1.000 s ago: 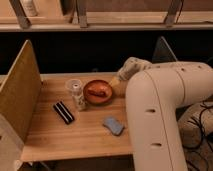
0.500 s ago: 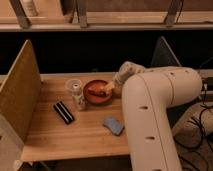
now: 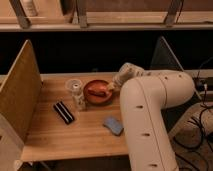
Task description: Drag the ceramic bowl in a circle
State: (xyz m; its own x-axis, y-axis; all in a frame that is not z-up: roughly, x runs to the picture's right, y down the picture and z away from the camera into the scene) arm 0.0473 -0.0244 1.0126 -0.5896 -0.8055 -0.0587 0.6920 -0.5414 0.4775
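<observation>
The tool [image 3: 111, 86] sits low at the right rim of the bowl [image 3: 97, 92], at the end of a pale wrist that reaches in from the right. Whether it is spread, pressed together or pinching the rim cannot be told from this view; it looks to be touching the bowl's edge or right against it. Behind it the bulky white arm [image 3: 150, 107] bends over the right side of the desk [image 3: 75, 137] and fills much of the lower right of the view.

The bowl lies flat on the desk, toward the back and a little right of the middle, orange-brown with a darker reddish patch inside. Just left of it stands a clear cup [image 3: 73, 84], upright, close to the bowl's left rim. A black oblong object [image 3: 64, 111] lies further left and nearer the front, set at a slant. A blue-grey pad [image 3: 114, 125] lies in front of the bowl, just beside the arm.

A tall wooden panel [image 3: 21, 92] closes the desk's left side, and a grey divider [image 3: 164, 54] stands at the back right. Cables [image 3: 204, 125] trail on the floor at the far right.
</observation>
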